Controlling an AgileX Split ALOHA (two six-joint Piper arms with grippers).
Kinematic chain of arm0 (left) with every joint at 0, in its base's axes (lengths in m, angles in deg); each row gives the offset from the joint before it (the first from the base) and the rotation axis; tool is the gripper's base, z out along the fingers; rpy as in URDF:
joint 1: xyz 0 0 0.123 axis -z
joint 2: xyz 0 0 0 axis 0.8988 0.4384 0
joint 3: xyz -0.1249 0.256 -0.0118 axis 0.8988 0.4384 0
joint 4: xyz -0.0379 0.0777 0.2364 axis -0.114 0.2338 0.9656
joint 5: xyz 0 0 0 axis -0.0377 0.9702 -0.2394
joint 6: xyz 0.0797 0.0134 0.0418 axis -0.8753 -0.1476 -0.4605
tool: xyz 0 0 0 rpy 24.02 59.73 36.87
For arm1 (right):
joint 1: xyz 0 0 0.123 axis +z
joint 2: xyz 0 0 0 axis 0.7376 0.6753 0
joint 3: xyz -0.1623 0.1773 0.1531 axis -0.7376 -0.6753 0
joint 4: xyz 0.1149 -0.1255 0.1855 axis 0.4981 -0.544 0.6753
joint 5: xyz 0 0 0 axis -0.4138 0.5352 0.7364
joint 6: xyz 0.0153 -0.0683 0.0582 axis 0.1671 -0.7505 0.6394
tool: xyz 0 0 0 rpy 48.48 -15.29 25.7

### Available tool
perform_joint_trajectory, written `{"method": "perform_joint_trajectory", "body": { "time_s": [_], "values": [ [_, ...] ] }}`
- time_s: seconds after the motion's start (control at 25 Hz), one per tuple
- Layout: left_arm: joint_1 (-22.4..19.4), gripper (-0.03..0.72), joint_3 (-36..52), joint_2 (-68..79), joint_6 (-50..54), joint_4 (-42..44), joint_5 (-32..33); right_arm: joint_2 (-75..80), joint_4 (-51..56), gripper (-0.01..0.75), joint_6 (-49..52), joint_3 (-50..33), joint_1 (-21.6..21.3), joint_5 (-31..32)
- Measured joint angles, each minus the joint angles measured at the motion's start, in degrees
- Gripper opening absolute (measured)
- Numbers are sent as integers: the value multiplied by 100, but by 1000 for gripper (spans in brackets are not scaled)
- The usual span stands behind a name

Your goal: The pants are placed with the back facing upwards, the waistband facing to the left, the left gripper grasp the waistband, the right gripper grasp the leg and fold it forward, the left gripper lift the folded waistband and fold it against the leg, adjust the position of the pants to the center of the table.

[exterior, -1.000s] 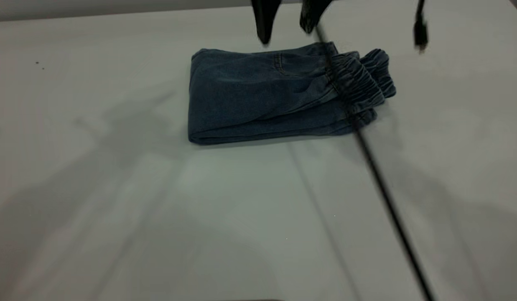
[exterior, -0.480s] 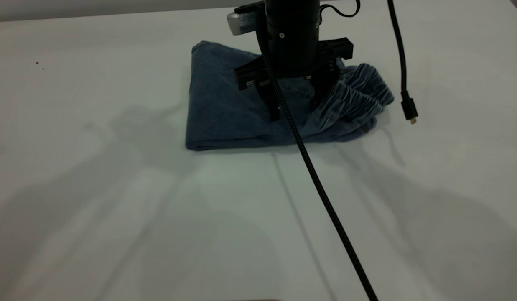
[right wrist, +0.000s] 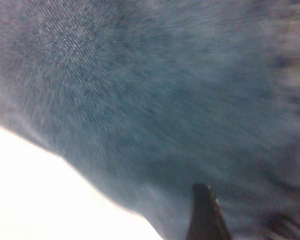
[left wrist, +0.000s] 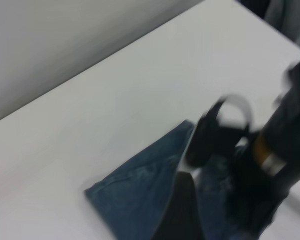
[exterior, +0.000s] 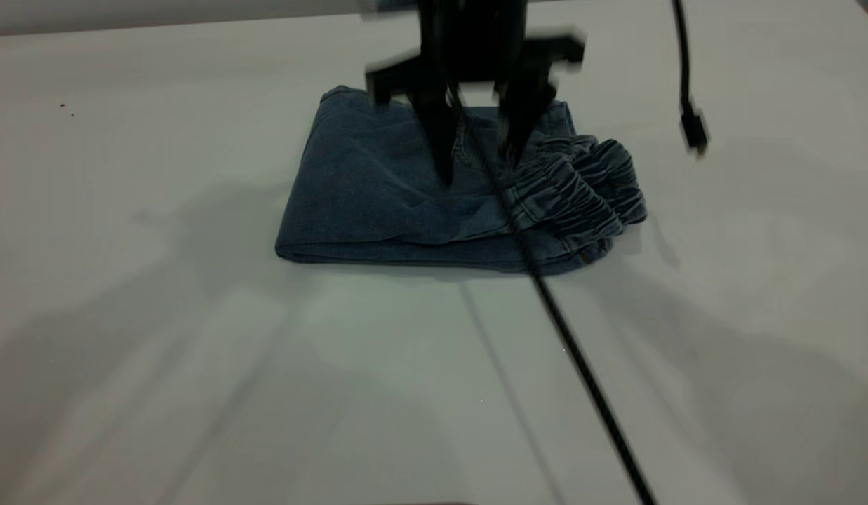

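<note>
The pants (exterior: 377,189) lie folded into a blue denim bundle on the table (exterior: 195,365), at the far middle. The ruched waistband (exterior: 581,193) lies on top at the bundle's right end. The leg is folded in and cannot be picked out. My right gripper (exterior: 476,168) stands upright over the pants, open, with both fingertips on or just above the denim and nothing held. Its wrist view is filled with denim (right wrist: 165,100) and one fingertip (right wrist: 205,215). Of the left gripper only one dark finger (left wrist: 182,210) shows, in its own wrist view, in front of the denim (left wrist: 140,190).
A black cable (exterior: 581,365) runs diagonally from the right gripper across the pants toward the front right. A second cable with a plug (exterior: 693,130) dangles right of the waistband. Bare tabletop (right wrist: 40,200) surrounds the bundle.
The right gripper came down from above onto the pants, fingers spread. Since then the bundle has slid toward the front and left, and the gripper's tips sit slightly higher.
</note>
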Motion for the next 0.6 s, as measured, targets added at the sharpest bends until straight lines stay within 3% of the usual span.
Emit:
{"method": "perform_joint_trajectory", "body": {
  "time_s": [0.24,0.6],
  "values": [
    [-4,570,0,-976,387,838,698,-1330,-216,378,-197,73,0,131],
    [-4,570,0,-2780,2316,2903,2568,-3459,149,378,-807,-135,0,250]
  ]
}}
